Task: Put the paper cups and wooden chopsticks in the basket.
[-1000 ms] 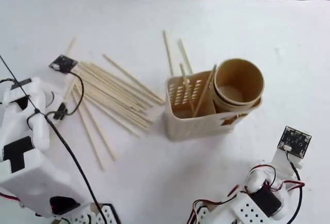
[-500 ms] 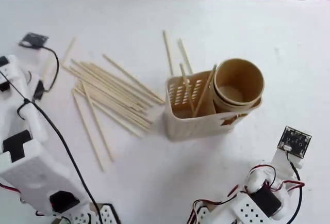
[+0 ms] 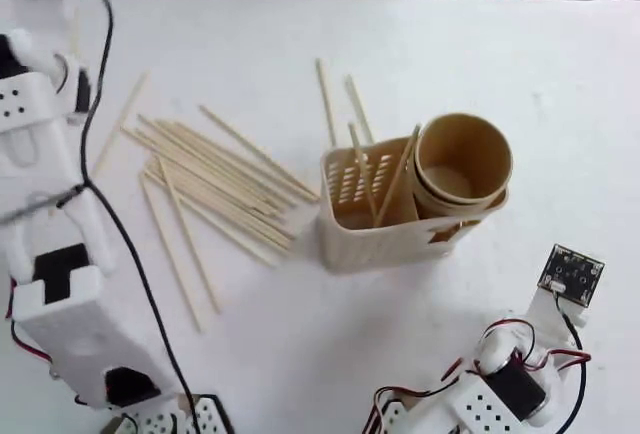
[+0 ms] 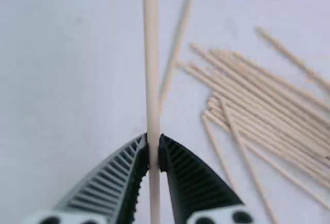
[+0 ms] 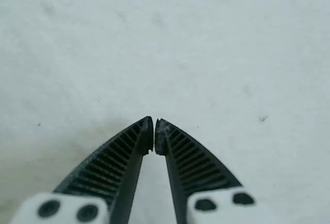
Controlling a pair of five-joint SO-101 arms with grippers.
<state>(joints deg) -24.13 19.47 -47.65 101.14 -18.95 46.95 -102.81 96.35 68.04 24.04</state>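
The left gripper is pinching one smooth, round wooden chopstick, with its ribbed jaws closed tight on it above the white table. The other thin sticks are lying fanned beside the slotted cream basket, which is holding stacked paper cups. The right gripper is staying closed, empty.

Cups in basket R half; loose chopsticks L of basket.
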